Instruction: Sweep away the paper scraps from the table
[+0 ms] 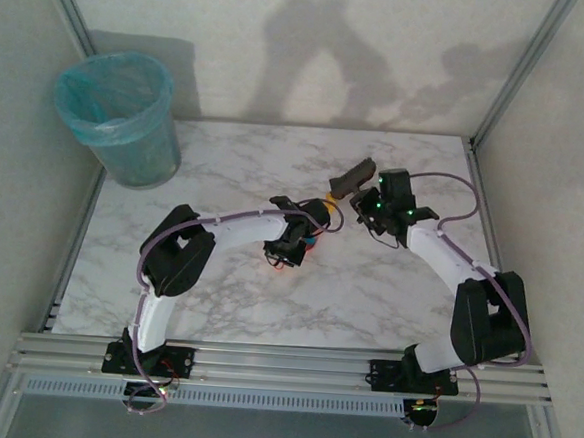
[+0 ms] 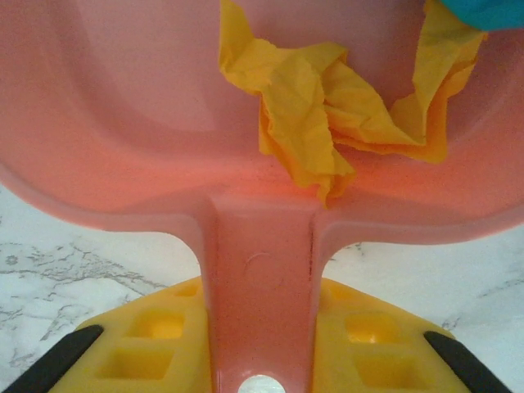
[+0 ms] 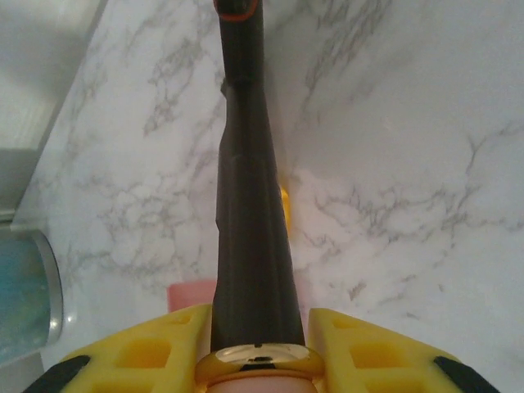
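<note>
My left gripper [image 2: 260,332] is shut on the handle of a flat pink dustpan [image 2: 123,123]. In the pan lie crumpled orange-yellow paper scraps [image 2: 319,106] and, at its far right corner, a cyan one [image 2: 487,10]. In the top view the left gripper [image 1: 299,238] hangs over the middle of the marble table [image 1: 226,164], with small coloured bits [image 1: 308,243] beside it. My right gripper [image 3: 258,332] is shut on a dark brush [image 3: 250,188] with a gold band. A yellow scrap [image 3: 284,205] peeks out beside the brush. From above, the right gripper [image 1: 374,200] holds the brush [image 1: 353,176] just right of the left gripper.
A grey bin with a cyan liner [image 1: 119,117] stands at the table's far left corner, and its rim [image 3: 33,286] shows in the right wrist view. Aluminium rails [image 1: 282,364] edge the table's near side. A corner of the pink pan [image 3: 190,293] sits left of the brush.
</note>
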`<state>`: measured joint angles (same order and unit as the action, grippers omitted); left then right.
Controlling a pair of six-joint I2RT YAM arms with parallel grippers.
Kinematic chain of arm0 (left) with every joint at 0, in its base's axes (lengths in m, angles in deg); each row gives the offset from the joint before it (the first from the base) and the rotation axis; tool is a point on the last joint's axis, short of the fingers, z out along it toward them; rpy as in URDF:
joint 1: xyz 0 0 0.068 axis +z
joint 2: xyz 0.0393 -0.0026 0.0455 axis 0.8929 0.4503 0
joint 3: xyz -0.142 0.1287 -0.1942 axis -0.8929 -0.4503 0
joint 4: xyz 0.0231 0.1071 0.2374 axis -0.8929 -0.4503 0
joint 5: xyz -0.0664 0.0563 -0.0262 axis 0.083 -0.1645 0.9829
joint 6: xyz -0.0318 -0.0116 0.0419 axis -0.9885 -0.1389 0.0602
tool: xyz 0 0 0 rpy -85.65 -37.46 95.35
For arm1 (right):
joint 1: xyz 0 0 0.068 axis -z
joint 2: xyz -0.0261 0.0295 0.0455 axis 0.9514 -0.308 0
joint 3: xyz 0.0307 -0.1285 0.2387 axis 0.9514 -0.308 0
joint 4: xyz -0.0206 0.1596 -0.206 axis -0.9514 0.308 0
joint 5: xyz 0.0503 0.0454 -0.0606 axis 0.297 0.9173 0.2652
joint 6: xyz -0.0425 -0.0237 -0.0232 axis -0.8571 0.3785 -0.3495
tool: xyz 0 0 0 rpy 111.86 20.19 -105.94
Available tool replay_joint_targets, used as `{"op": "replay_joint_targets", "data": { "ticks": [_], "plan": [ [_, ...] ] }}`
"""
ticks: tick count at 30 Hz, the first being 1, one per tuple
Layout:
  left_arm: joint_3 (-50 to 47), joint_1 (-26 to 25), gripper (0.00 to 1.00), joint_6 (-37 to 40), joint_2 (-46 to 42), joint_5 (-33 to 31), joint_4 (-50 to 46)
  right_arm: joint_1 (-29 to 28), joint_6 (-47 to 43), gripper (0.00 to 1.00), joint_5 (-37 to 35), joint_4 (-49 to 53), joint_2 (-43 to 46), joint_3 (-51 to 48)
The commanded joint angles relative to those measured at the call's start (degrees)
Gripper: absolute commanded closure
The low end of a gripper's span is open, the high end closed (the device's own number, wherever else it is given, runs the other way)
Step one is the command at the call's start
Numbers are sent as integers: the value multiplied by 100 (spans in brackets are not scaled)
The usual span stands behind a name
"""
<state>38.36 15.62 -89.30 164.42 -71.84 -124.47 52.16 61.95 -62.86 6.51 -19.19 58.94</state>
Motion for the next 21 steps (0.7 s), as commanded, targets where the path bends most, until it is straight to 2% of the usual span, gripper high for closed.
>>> {"op": "replay_joint_targets", "data": {
  "ticks": [1,9,16,21],
  "plan": [
    [-46,16,100,-32,123,204,-45,-142,119,100,63,709,232,-319],
    [-54,-48,100,-32,157,407,28,-565,467,100,-27,721,1104,-838],
    [-34,-45,100,-46,162,363,54,-737,612,100,203,655,1659,-1112],
    [-71,-37,100,-82,109,176,9,-762,407,100,-145,980,1909,-921]
  ]
}}
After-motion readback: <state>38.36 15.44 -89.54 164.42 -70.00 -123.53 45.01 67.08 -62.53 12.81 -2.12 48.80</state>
